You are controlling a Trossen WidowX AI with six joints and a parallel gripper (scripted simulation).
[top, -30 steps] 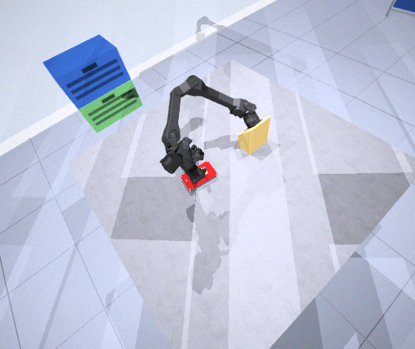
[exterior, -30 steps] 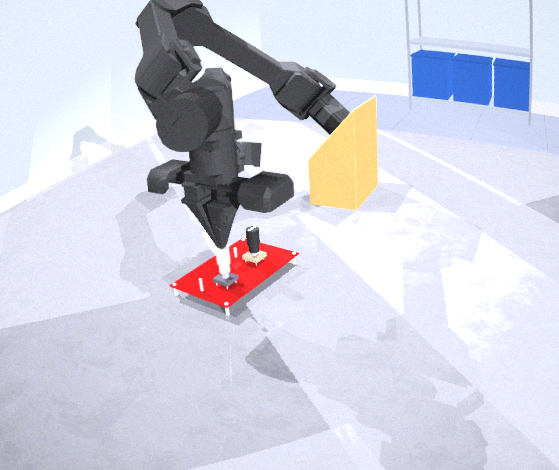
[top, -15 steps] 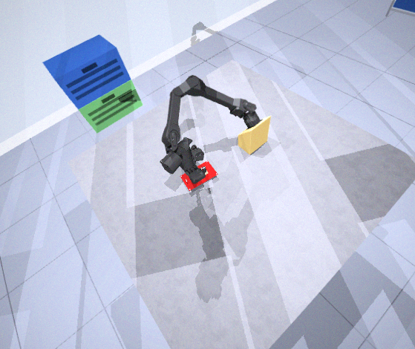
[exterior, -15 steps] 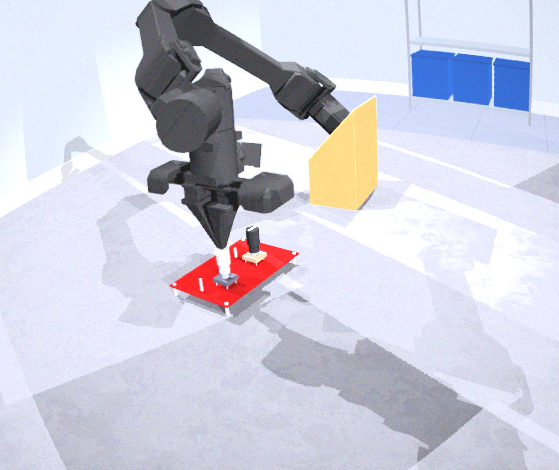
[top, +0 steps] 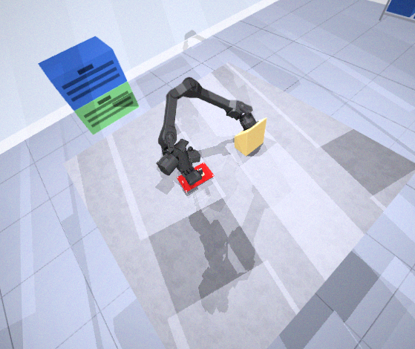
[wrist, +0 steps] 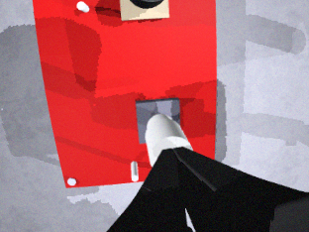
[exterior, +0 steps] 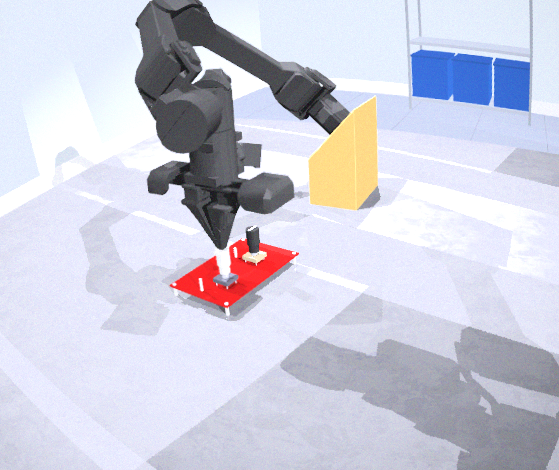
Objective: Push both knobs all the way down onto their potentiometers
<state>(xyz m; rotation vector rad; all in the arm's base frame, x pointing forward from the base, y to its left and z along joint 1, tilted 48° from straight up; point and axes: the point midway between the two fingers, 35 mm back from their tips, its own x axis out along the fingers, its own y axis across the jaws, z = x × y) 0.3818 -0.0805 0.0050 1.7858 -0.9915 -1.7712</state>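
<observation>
The red circuit board (top: 207, 171) (exterior: 256, 273) (wrist: 149, 55) stands on short white legs. A white knob (exterior: 223, 263) (wrist: 163, 136) stands upright over the grey potentiometer (exterior: 225, 279) (wrist: 157, 104). A black knob (exterior: 252, 240) (wrist: 148, 1) stands upright over the tan potentiometer (exterior: 254, 257) (wrist: 144, 12), with a thin pale strip below it in the exterior view. My gripper (exterior: 221, 247) (wrist: 172, 159) is shut and empty, its tips together at the top of the white knob. Whether that knob touches its potentiometer is unclear. Both potentiometers sit on the board.
Slim white posts (exterior: 201, 284) (wrist: 135, 171) stand on the board near the potentiometers. A yellow angled block (top: 250, 139) (exterior: 337, 172) is at the foot of the arm, behind and right of the board in the exterior view. Shadows cross the table.
</observation>
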